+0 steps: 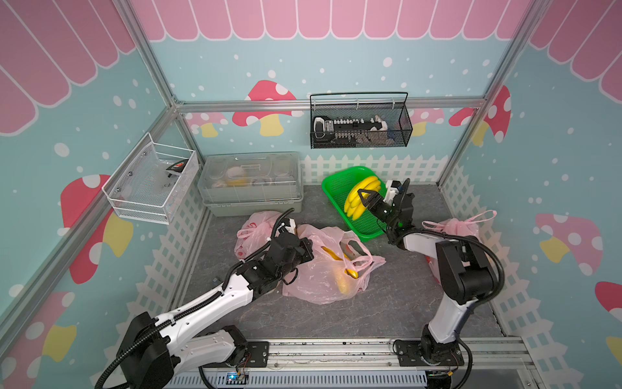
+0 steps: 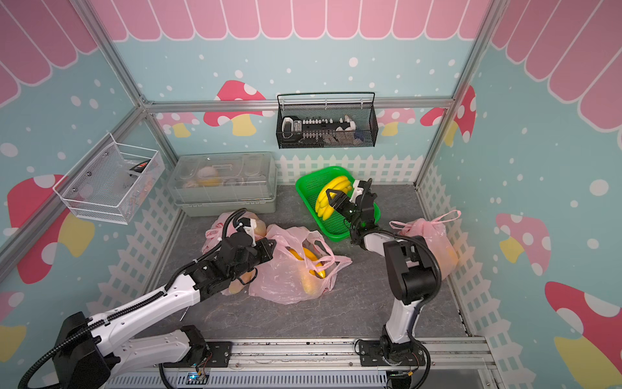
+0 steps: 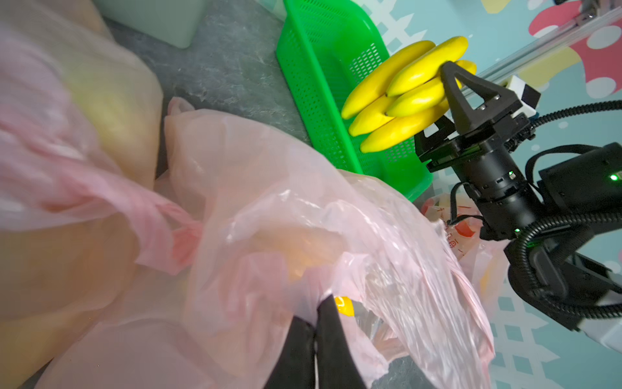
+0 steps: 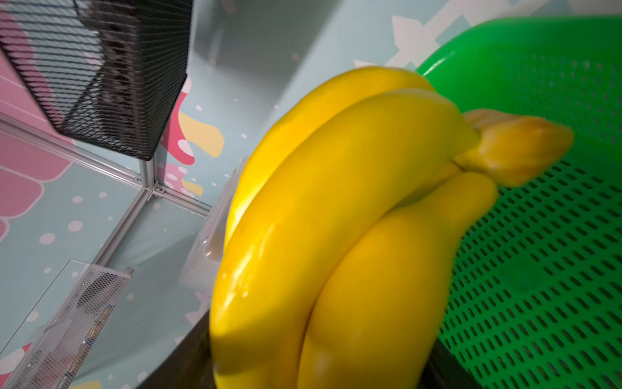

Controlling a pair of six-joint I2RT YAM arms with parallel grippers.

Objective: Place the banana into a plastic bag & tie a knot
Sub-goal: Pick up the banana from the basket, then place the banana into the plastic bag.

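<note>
The step in hand is the pick-up: the fruit is gripped but not yet bagged, and no knot is started on this bag.

The right gripper (image 1: 368,198) has its jaws closed partway around the banana bunch (image 1: 360,202), one finger lying over the top of the bunch, as the left wrist view shows. The bunch hangs at the green perforated basket (image 1: 336,187), which sits at about 1 o'clock on the tabletop (image 1: 387,303). From that wrist view it looks raised off the basket floor, though I cannot be sure it is fully clear.

The left gripper (image 3: 318,313) has its jaws pinched fully together on a fold of the open pink plastic bag (image 1: 323,279), which lies near the middle of the tabletop. The grip is on the bag's 9 o'clock edge. The bag's handles and mouth point toward 3 o'clock, past the front of the basket. Something yellow already shows through the film.

Next, I judge, the right arm must carry the bunch toward 7 o'clock and lower it into the mouth. The mouth looks slack and half collapsed, so the left arm will likely need to lift its edge to hold it open. Two knotted pink bags lie at 10 and 3 o'clock of the open one.
</note>
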